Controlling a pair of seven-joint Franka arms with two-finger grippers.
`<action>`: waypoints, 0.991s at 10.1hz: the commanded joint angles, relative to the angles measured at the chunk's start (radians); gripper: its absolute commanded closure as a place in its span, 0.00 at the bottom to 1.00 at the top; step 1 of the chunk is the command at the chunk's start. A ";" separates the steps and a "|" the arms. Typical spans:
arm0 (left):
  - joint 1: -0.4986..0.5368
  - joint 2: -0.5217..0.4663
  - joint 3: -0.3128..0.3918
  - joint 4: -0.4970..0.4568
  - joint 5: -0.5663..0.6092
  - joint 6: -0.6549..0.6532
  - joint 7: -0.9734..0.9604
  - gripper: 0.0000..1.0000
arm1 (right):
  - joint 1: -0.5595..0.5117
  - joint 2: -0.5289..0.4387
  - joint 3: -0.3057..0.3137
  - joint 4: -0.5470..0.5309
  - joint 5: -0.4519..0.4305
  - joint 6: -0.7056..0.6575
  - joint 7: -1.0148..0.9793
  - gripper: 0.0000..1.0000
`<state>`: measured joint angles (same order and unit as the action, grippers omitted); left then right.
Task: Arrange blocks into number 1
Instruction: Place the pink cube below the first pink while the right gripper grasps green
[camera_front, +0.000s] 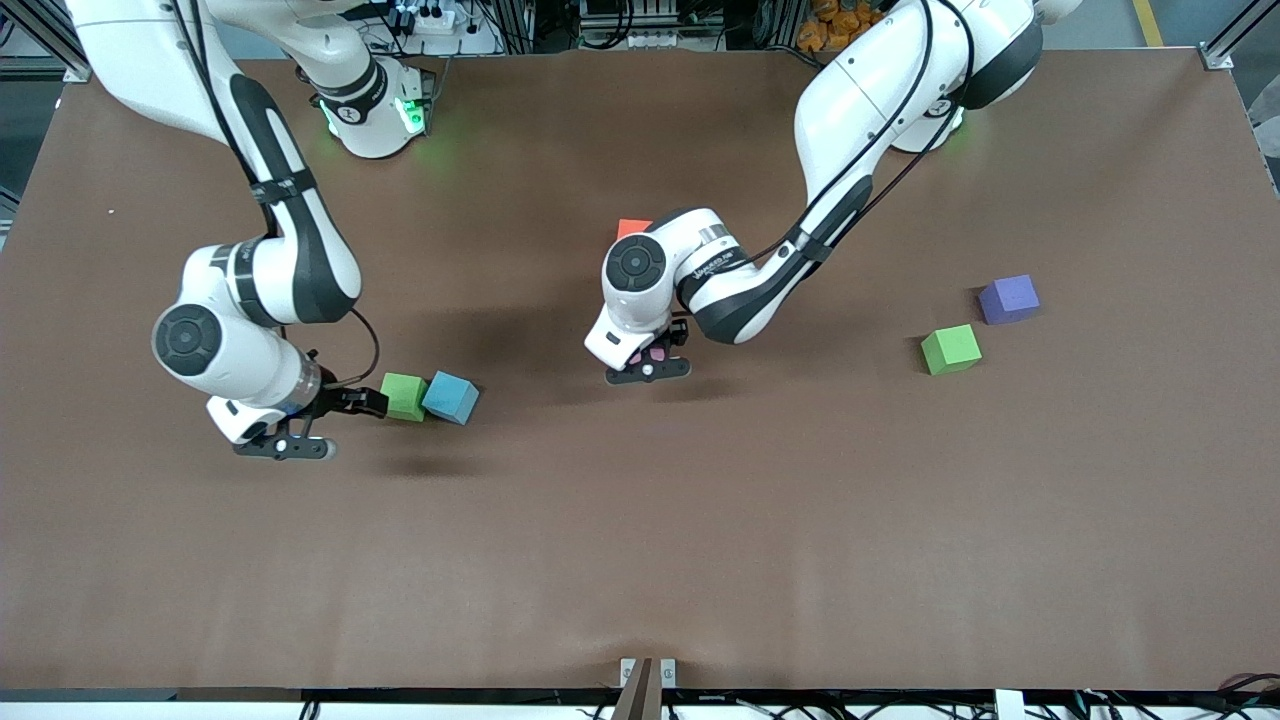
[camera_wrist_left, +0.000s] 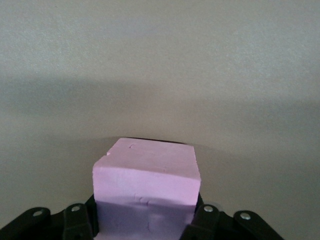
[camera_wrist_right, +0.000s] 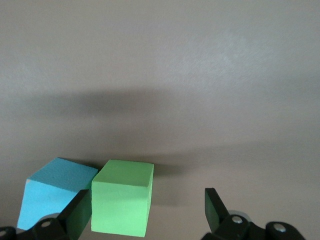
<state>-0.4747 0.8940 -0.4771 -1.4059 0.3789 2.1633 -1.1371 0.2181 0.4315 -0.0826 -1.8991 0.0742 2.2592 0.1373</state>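
Right gripper (camera_front: 345, 402): at the right arm's end of the table, well above the brown table (camera_front: 640, 560), fingers spread wide and holding nothing. In the right wrist view one finger (camera_wrist_right: 79, 212) stands just beside the green block, which shows between the fingers.
Green block by the right gripper (camera_front: 404, 396): on the table, touching the blue block, below the gripper's fingertips.
Blue block (camera_front: 451, 397): on the table, turned at a slight angle, touching that green block on the side toward the left arm's end.
Orange-red block (camera_front: 632, 227): on the table near the middle, mostly hidden by the left arm's wrist; only its top corner shows.
Left gripper (camera_front: 655, 353): over the middle of the table, fingers closed on a pink block.
Pink block (camera_wrist_left: 147, 180): pinched between the left gripper's fingers; in the front view only a sliver of pink shows under the hand. Whether it touches the table I cannot tell.
Second green block (camera_front: 950, 349): on the table toward the left arm's end, well apart from the left gripper.
Purple block (camera_front: 1008, 299): on the table near the second green block, farther from the front camera than it.
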 joint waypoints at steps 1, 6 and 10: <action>-0.027 0.013 0.014 0.036 -0.029 -0.017 0.030 1.00 | -0.006 0.035 0.015 0.000 0.001 0.002 -0.016 0.00; -0.041 0.019 0.014 0.035 -0.029 -0.011 0.022 1.00 | 0.015 0.053 0.024 0.002 0.081 0.000 -0.016 0.02; -0.051 0.022 0.015 0.035 -0.029 -0.010 0.020 1.00 | 0.018 0.062 0.023 -0.009 0.081 -0.001 -0.018 0.10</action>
<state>-0.5054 0.9017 -0.4769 -1.4016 0.3789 2.1633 -1.1367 0.2359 0.4919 -0.0601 -1.9031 0.1381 2.2603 0.1340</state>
